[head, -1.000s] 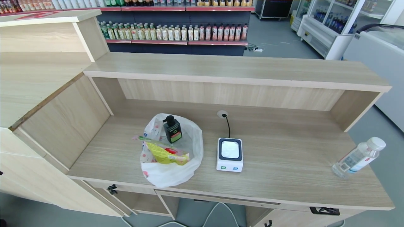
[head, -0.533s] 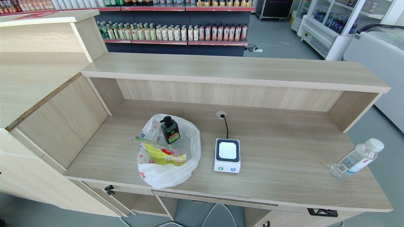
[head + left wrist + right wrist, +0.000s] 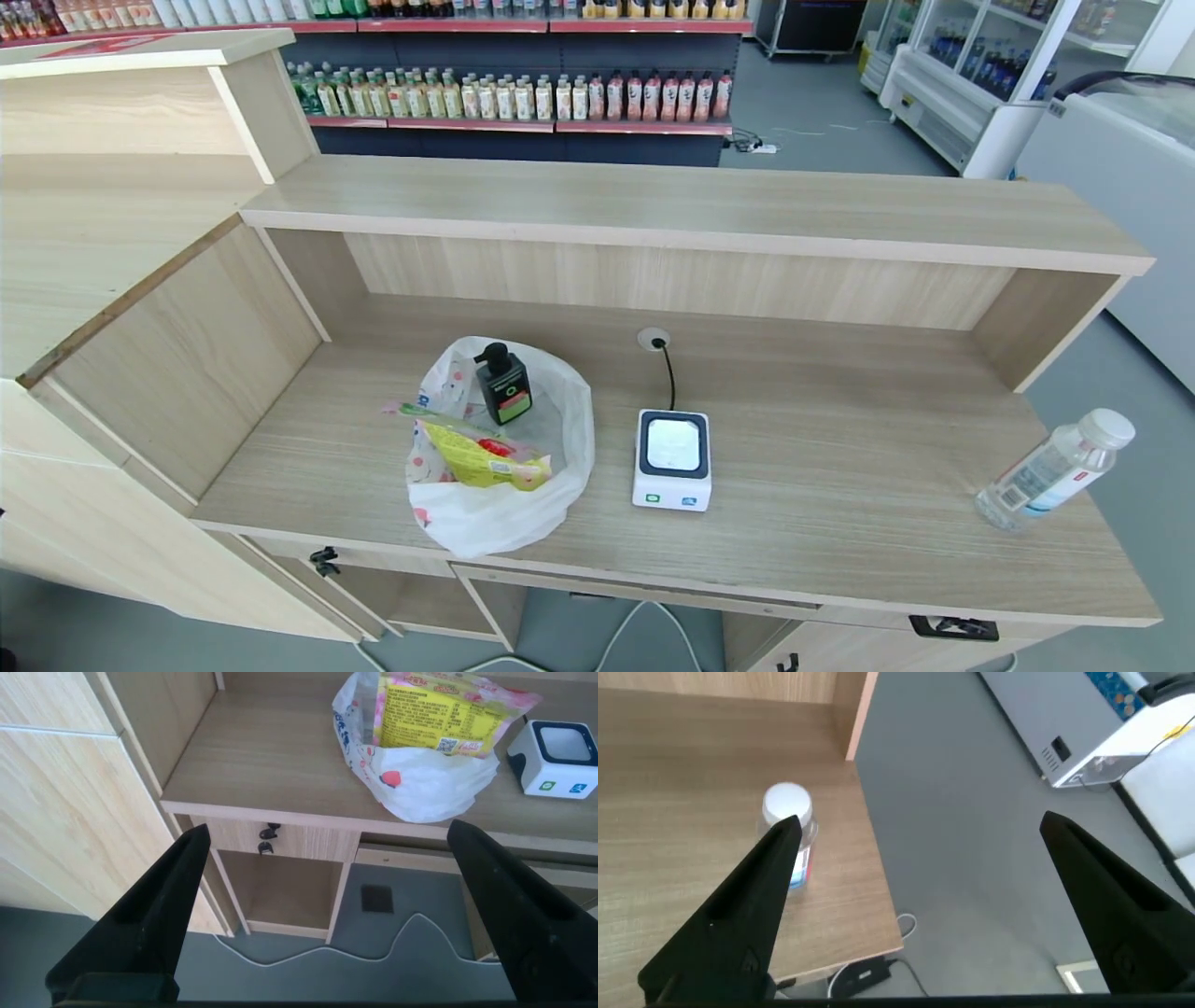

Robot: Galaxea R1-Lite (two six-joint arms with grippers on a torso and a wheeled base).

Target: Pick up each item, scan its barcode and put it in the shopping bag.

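Head view, checkout desk (image 3: 840, 467): the shopping bag (image 3: 504, 523), left of centre, holds a yellow snack packet (image 3: 481, 457) and a dark pump bottle (image 3: 504, 385). The scanner (image 3: 672, 459) sits just beside it at centre. One item is not yet bagged: a clear water bottle (image 3: 1053, 469), standing on its base at lower right, near the desk's right edge and well apart from the scanner. My right wrist view looks down on its white cap, beside one finger rather than between the pair. Right jaws and left jaws stand wide open, holding nothing. I judge the right arm nearer, needing a sideways shift to centre the upright bottle.
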